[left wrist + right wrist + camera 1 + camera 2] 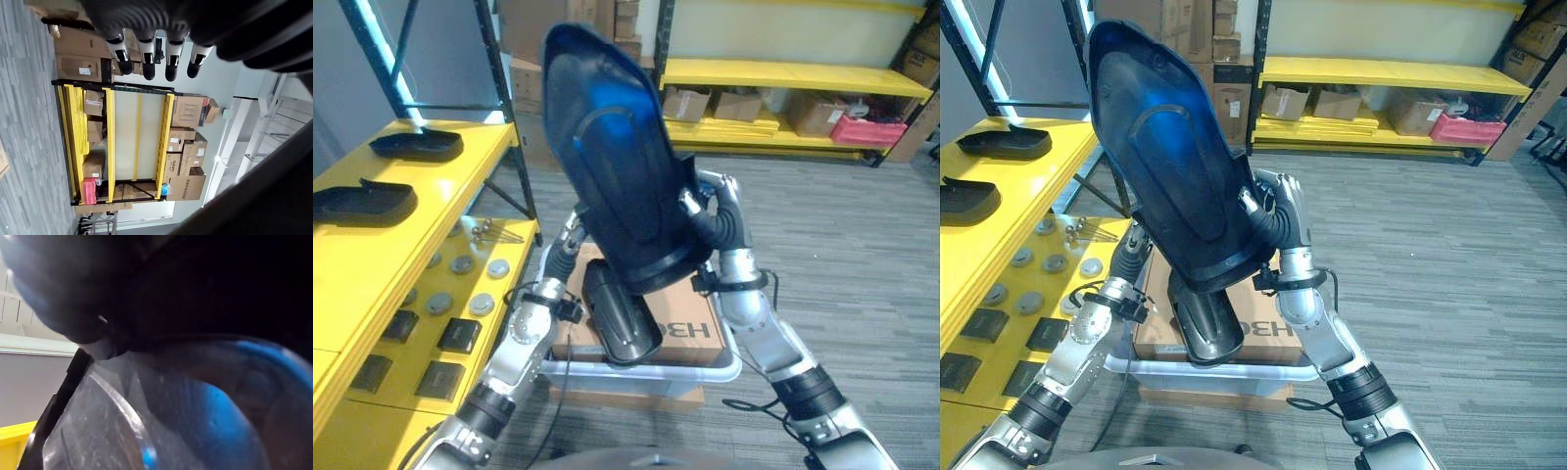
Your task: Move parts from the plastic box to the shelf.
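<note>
While raised, part (617, 166) against right hand (705, 211).

- The big black part (612, 157) held up looks like smooth moulded plastic, semi-glossy, catching a blue sheen.
- A second black part (619, 318) in the box (724, 364) has the same shiny plastic look.
- The box is pale, smooth plastic; a matt brown cardboard carton (690, 328) lies in it.
- The shelf (372, 255) is glossy yellow-painted metal.
- Round discs (460, 264) on it look like dull grey metal.
- The floor (842, 255) is matt grey, with a woven, carpet-like grain.
</note>
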Controlling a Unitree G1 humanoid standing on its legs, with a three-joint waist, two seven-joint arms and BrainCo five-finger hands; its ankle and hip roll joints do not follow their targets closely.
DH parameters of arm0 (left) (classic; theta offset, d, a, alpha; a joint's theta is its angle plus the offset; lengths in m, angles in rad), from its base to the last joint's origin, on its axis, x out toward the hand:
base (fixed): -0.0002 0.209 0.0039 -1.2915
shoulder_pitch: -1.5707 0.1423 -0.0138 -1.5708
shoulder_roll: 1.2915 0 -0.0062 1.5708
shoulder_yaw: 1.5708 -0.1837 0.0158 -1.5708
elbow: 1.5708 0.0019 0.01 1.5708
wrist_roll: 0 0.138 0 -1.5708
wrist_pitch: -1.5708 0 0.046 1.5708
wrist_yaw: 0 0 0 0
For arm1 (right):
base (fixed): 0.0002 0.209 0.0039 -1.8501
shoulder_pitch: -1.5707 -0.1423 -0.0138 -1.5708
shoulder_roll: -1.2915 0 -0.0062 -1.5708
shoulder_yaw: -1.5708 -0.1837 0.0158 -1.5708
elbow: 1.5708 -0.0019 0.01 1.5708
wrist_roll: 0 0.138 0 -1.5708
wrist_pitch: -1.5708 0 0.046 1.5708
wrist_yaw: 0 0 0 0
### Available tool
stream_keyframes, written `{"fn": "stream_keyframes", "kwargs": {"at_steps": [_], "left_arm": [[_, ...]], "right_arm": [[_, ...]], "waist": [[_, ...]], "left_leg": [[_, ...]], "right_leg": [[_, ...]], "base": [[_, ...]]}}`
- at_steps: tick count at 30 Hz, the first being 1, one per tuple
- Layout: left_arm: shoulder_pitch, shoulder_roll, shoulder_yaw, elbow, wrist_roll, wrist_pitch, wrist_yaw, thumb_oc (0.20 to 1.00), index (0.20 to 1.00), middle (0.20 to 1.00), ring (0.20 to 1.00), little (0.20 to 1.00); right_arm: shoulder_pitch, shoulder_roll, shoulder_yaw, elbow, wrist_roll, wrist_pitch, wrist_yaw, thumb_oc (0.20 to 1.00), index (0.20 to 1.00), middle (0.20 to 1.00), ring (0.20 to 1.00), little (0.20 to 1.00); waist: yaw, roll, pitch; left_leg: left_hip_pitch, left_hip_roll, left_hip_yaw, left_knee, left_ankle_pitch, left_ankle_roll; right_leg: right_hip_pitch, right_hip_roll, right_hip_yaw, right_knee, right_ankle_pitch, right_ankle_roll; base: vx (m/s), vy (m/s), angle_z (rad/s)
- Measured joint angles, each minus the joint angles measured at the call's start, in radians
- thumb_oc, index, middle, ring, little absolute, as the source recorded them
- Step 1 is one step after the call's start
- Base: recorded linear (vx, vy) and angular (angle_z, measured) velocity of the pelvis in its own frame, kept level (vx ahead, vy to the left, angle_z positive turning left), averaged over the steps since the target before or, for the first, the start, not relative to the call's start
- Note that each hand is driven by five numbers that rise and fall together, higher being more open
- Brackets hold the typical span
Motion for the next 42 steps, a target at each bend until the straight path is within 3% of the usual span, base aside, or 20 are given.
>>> {"fn": "stream_keyframes", "kwargs": {"at_steps": [4, 10, 15, 16, 19, 25, 42], "left_arm": [[0.0, -0.025, 0.0, 0.0, -0.088, 0.0, -0.011, 1.0, 1.0, 1.0, 1.0, 1.0], [0.001, 0.01, 0.016, 0.004, -0.08, 0.003, 0.005, 1.0, 1.0, 1.0, 1.0, 1.0], [0.009, 0.046, 0.065, 0.002, 0.011, 0.004, 0.015, 1.0, 1.0, 1.0, 1.0, 1.0], [0.013, 0.079, 0.101, 0.001, 0.069, 0.003, 0.017, 1.0, 1.0, 1.0, 1.0, 1.0], [0.012, 0.13, 0.132, -0.015, 0.152, 0.003, 0.041, 1.0, 1.0, 1.0, 1.0, 1.0], [0.009, 0.13, 0.101, -0.062, 0.222, -0.011, 0.036, 1.0, 1.0, 1.0, 1.0, 1.0], [0.002, 0.102, 0.008, -0.071, 0.218, -0.016, -0.031, 1.0, 1.0, 1.0, 1.0, 1.0]], "right_arm": [[0.001, -0.003, 0.006, 0.022, -0.001, 0.001, 0.001, 0.2, 0.2, 0.2, 0.2, 0.2], [0.012, -0.009, -0.043, 0.034, -0.033, 0.022, -0.006, 0.2, 0.2, 0.2, 0.2, 0.2], [0.053, -0.069, -0.145, 0.022, -0.088, 0.025, -0.023, 0.2, 0.2, 0.2, 0.2, 0.2], [0.085, -0.093, -0.216, 0.018, -0.095, 0.025, -0.032, 0.2, 0.2, 0.2, 0.2, 0.2], [0.107, -0.093, -0.272, 0.019, -0.101, 0.037, -0.051, 0.2, 0.2, 0.2, 0.2, 0.2], [0.111, -0.089, -0.209, 0.019, -0.119, 0.037, -0.046, 0.2, 0.2, 0.2, 0.2, 0.2], [0.001, -0.077, -0.069, 0.077, -0.118, 0.034, -0.027, 0.2, 0.2, 0.2, 0.2, 0.2]], "waist": [[-0.001, 0.0, 0.0], [-0.007, 0.0, 0.0], [-0.001, 0.001, 0.001], [0.002, 0.001, 0.001], [-0.004, 0.002, 0.001], [-0.004, 0.005, 0.002], [0.015, 0.005, 0.002]], "left_leg": [[0.0, 0.0, 0.0, 0.0, 0.0, 0.0], [0.0, 0.0, 0.0, 0.0, 0.0, 0.0], [-0.001, 0.0, -0.001, 0.0, 0.0, 0.0], [-0.001, 0.0, -0.001, 0.0, -0.001, 0.0], [-0.001, 0.0, -0.001, 0.0, -0.001, 0.0], [-0.002, 0.0, -0.001, 0.0, -0.001, 0.0], [-0.003, 0.0, -0.002, 0.0, -0.001, 0.0]], "right_leg": [[0.0, 0.0, 0.0, 0.0, 0.0, 0.0], [0.0, 0.0, 0.0, 0.0, 0.0, 0.0], [0.0, 0.0, 0.0, 0.0, -0.001, 0.001], [0.0, 0.0, -0.001, 0.0, -0.002, 0.002], [0.0, 0.0, 0.0, 0.0, -0.002, 0.001], [-0.002, 0.0, 0.0, 0.0, -0.002, 0.001], [-0.002, 0.0, -0.001, 0.0, -0.002, 0.002]], "base": [[0.0, 0.0, 0.0], [0.0, 0.0, 0.0], [0.0, 0.0, 0.0], [0.0, 0.0, 0.0], [0.0, 0.0, 0.0], [0.0, 0.0, 0.0], [0.0, 0.0, 0.0]]}}
